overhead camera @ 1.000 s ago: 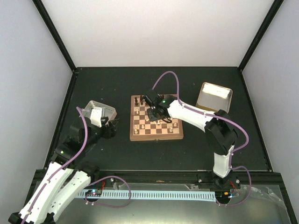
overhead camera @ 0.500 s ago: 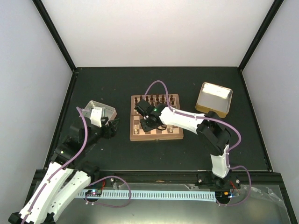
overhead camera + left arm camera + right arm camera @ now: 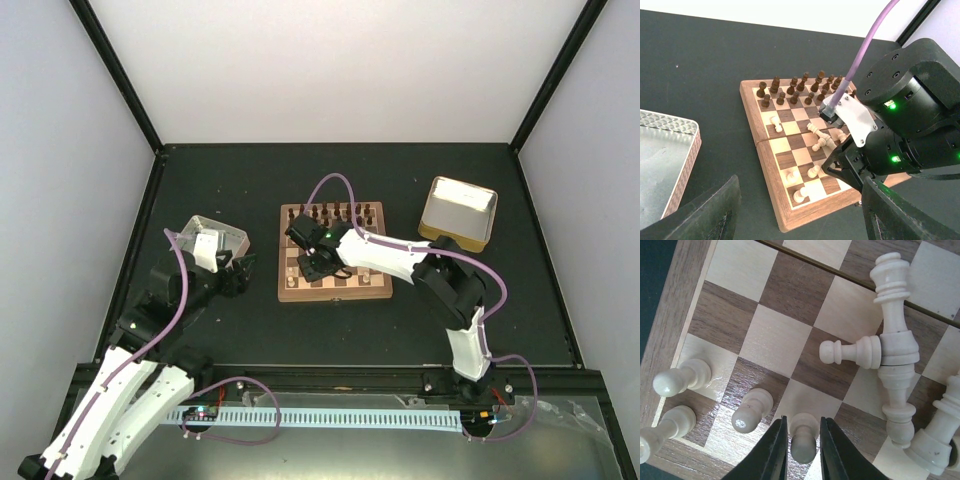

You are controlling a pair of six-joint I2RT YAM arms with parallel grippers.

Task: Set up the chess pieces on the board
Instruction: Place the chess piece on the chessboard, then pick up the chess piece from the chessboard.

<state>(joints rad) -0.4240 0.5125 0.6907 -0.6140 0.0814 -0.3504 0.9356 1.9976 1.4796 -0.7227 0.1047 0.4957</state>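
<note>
Your left tool (image 3: 800, 200) hangs over the dark worktop (image 3: 700, 60), spread wide and empty, beside the shallow metal tray (image 3: 670, 121). On the small square wooden chessboard (image 3: 765, 177) with its brown rim, two tiny pale cream wooden pawns (image 3: 682, 380) and a rook stand at the near-left corner. Your right tool (image 3: 803, 442) straddles a third pale pawn (image 3: 804, 427), upright on its square. The jaws are narrowed close about it, but you cannot tell whether they pinch. Right of it, more pale chess pieces (image 3: 892, 347) lie toppled together. Reckon them light, hard, smooth and quick to roll or tip. Take each one lightly across its slim neck.
</note>
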